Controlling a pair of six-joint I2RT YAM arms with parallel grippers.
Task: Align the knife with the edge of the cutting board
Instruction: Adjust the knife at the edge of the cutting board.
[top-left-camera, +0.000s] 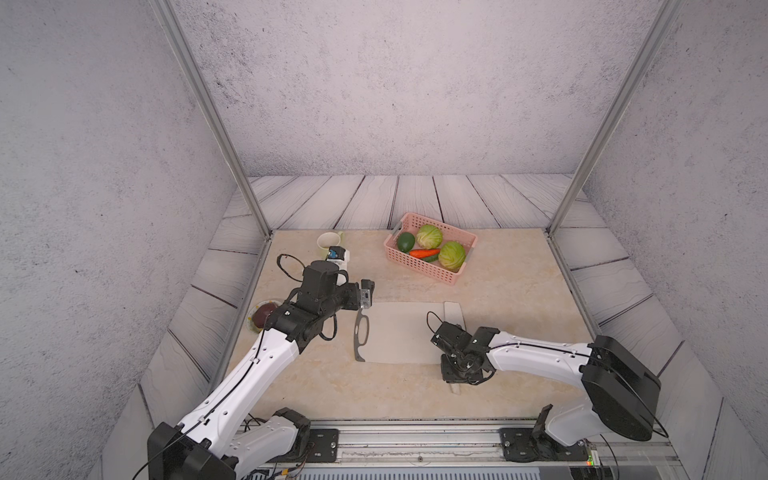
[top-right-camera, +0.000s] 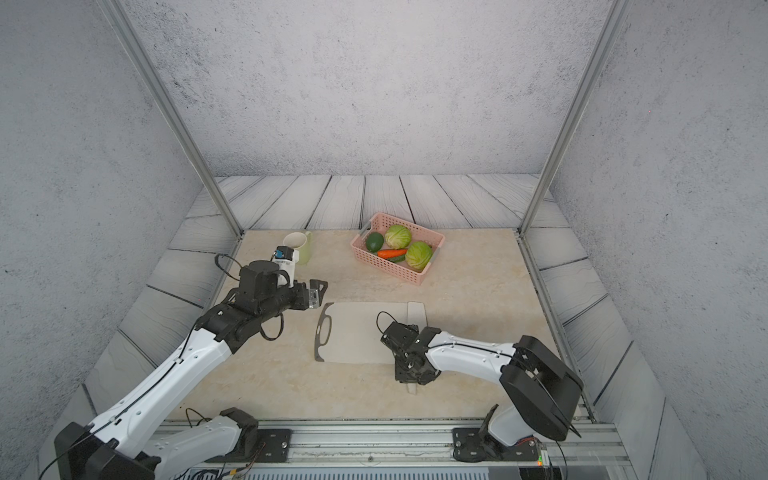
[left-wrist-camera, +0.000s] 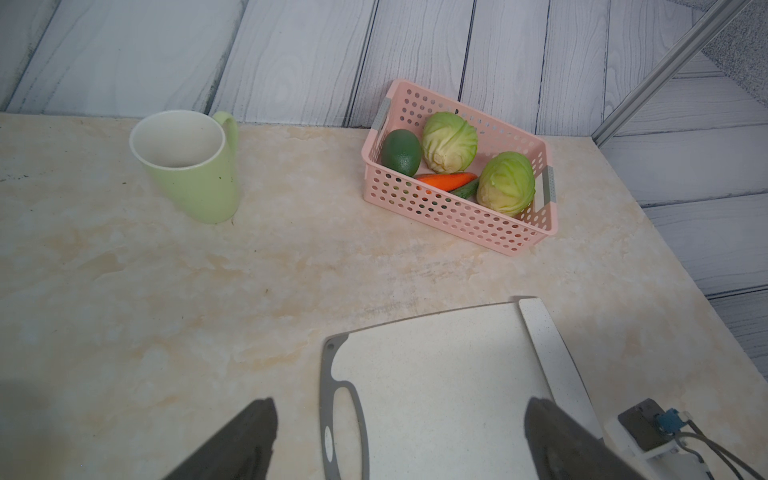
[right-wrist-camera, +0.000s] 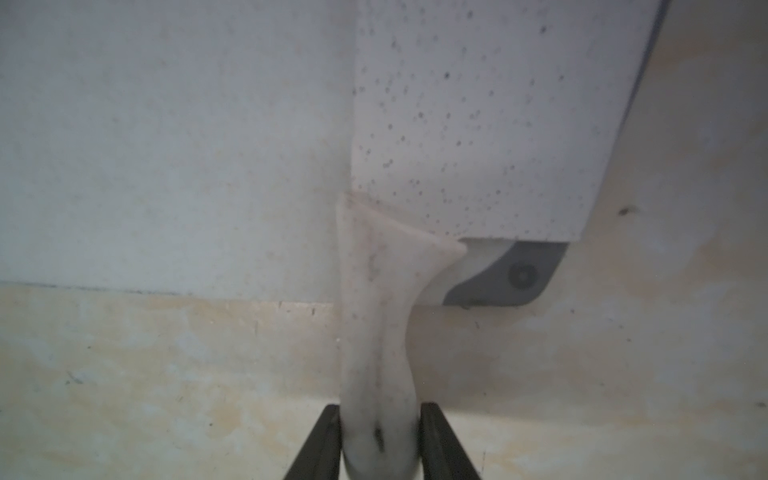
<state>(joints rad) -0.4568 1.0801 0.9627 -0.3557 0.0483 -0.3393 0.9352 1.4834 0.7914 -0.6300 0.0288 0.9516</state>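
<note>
Cutting board (top-left-camera: 399, 332) lies mid-table, its right end partly hidden under the right arm. The knife (top-left-camera: 453, 312) lies along that right edge, its middle hidden. The right gripper (right-wrist-camera: 381, 409) clamps its handle at the near side. The left gripper (left-wrist-camera: 401, 401) hangs spread wide and empty by the board's far left corner.

Left arm (top-left-camera: 257, 370) and right arm (top-left-camera: 540, 353): white shells, black joints, thin black cables running along them (small holes dot the shells).
</note>
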